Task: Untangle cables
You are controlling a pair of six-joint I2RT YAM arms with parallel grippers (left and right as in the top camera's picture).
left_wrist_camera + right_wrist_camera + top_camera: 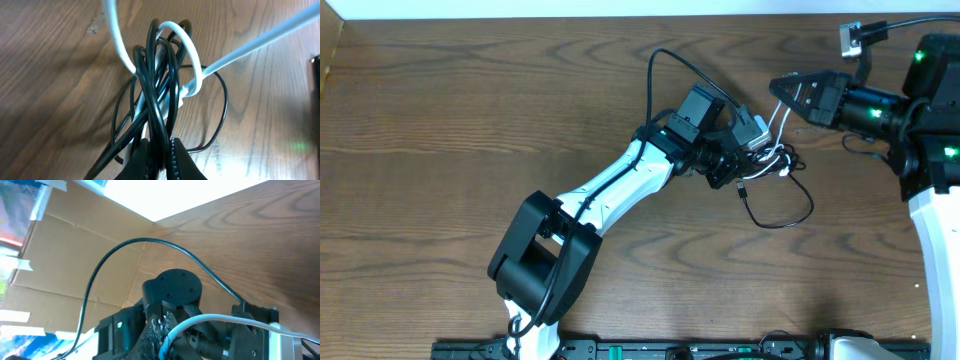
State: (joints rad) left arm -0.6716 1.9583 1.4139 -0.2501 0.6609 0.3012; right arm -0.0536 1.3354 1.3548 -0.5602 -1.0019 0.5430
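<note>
Cables (773, 160) bunched right-centre, table (440, 120) open leftward

White-shelled left arm (620, 190) with bulky black joint housing (542, 262) at 7 o'clock, thin black arm cable (653, 75) looping above it, black right gripper (778, 88) at 2 o'clock, green lights (920, 55) beside it

— What lies under everything?
— A wooden table (440, 120), dark brown with a strong grain.
— And at its edges?
— At nine o'clock, a cardboard panel (75, 250) (creased, standing upright against the tabletop) with pale tape strips (22, 264) near its edge. At twelve o'clock runs a white strip (570, 8).
</note>
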